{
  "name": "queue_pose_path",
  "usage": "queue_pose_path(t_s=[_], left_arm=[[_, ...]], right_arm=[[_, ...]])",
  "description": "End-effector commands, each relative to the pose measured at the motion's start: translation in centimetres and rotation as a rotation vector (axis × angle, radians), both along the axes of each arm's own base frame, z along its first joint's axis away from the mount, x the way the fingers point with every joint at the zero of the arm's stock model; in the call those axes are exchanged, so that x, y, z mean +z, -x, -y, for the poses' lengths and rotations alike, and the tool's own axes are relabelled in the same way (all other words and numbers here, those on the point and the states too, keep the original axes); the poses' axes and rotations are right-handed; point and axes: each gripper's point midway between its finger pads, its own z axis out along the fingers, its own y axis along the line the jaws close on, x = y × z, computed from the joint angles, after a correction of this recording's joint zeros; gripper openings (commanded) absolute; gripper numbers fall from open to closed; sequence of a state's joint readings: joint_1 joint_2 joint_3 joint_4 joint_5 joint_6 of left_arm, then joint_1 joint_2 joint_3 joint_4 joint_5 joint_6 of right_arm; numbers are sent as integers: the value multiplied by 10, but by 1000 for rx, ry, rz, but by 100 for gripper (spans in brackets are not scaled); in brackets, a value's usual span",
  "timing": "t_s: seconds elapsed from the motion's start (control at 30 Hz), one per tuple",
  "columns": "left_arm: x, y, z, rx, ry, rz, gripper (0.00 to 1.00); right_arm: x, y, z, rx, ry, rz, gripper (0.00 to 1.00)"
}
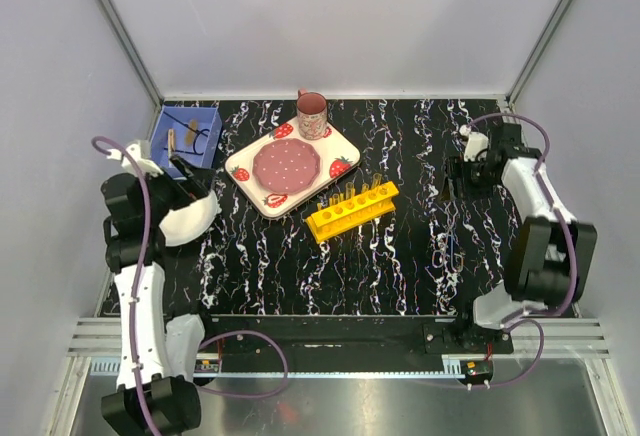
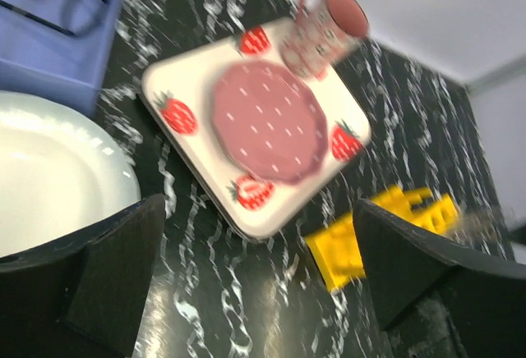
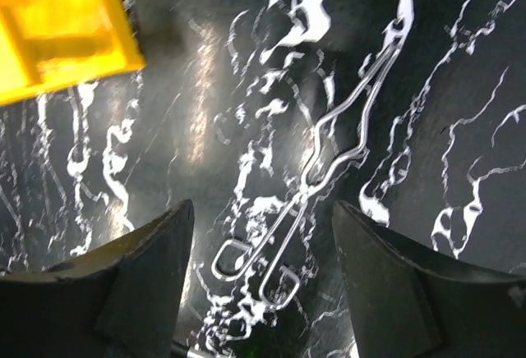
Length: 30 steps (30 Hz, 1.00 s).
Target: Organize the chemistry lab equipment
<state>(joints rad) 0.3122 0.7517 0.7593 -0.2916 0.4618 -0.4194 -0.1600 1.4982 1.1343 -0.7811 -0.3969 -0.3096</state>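
Over on the right, the right gripper hangs above the black marbled table with its fingers spread wide and nothing between them. Directly below lie the metal tongs, flat on the surface, loop handles toward the camera and tips pointing away. A corner of the yellow test-tube rack shows at the upper left of that wrist view, well apart from the tongs.

The rack sits mid-table, angled, just beside the near right edge of the strawberry-patterned plate. Thin clear tubes stand upright in its holes. A pink mug stands at the plate's far corner.

On the left, the left gripper is also spread wide, holding nothing. A white plate lies by its left finger; whether they touch is hard to tell. Behind it sits a blue bin, holding a wire-handled brush and slim dark metal tools.
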Motion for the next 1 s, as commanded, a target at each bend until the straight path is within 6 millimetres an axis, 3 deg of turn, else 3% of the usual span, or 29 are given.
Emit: queue_pose_path(t_s=[0.0,0.07,0.2,0.43,0.63,0.97], left_arm=[[-4,24,54,-275,10,-15,99],[-14,38,64,-326,-41,-35,99],[-26,54,74,-349,-91,-21,99],[-11,78,90,-410,-117,150,99],[-11,78,91,-416,-115,144,99],[-12,78,92,-418,-114,143,99]], right_arm=[[-12,-34,22,-65,70,-40,71],[-30,-41,27,-75,80,-91,66],[-45,-62,36,-89,109,-113,61],[-59,-87,47,-100,140,-128,57],[-77,-89,44,-108,116,-168,55],[-86,-89,39,-124,86,-171,50]])
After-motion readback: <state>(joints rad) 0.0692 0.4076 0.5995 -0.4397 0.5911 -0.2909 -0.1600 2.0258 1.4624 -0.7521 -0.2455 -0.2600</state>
